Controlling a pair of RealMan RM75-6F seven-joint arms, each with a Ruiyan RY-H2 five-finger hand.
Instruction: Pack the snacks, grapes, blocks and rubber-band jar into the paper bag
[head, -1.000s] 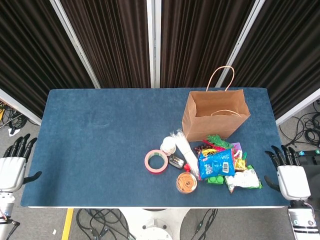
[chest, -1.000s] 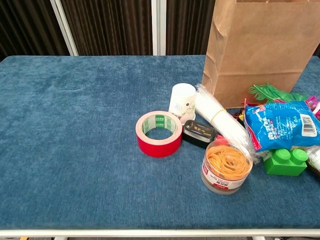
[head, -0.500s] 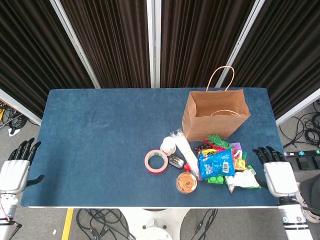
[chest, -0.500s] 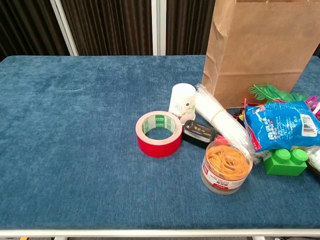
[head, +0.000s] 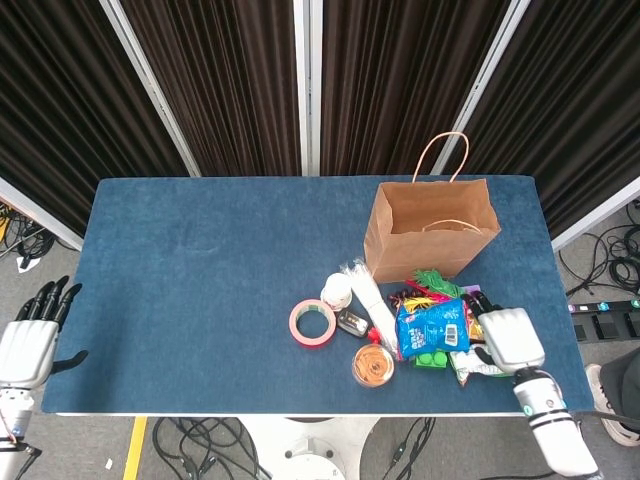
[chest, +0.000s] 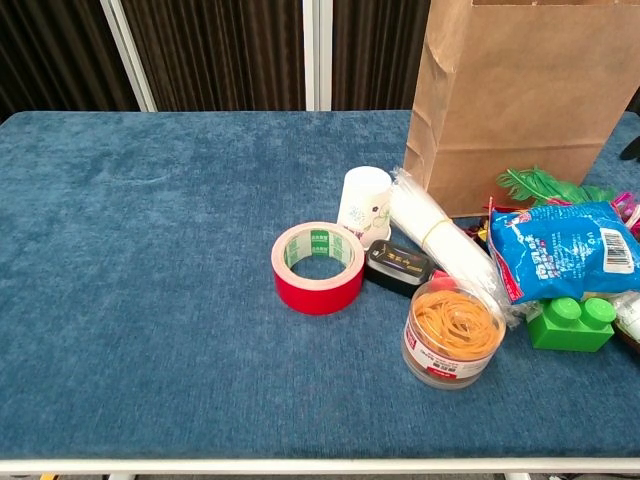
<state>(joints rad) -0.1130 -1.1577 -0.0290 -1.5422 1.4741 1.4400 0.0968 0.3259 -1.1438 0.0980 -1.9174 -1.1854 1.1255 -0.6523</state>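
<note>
The brown paper bag (head: 432, 230) (chest: 520, 100) stands upright and open at the table's right. In front of it lies a pile: a blue snack bag (head: 432, 327) (chest: 565, 250), a green block (head: 432, 358) (chest: 572, 323), a white-and-green snack pack (head: 478, 364) and green leaves (head: 430, 280) (chest: 545, 185). The rubber-band jar (head: 373, 365) (chest: 452, 332) stands near the front edge. My right hand (head: 510, 338) hovers over the pile's right side, fingers apart, holding nothing. My left hand (head: 25, 345) hangs open beyond the table's left edge.
A red tape roll (head: 312, 323) (chest: 318, 267), a white cup (head: 337, 290) (chest: 365, 202), a small black tin (head: 351, 322) (chest: 398, 264) and a bundle of white sticks (head: 368, 300) (chest: 440, 240) lie left of the pile. The blue table (head: 200, 280) stretches bare to the left.
My right hand has moved left from beside the table's right edge to above the snack pile. The left hand dropped slightly. No object has moved.
</note>
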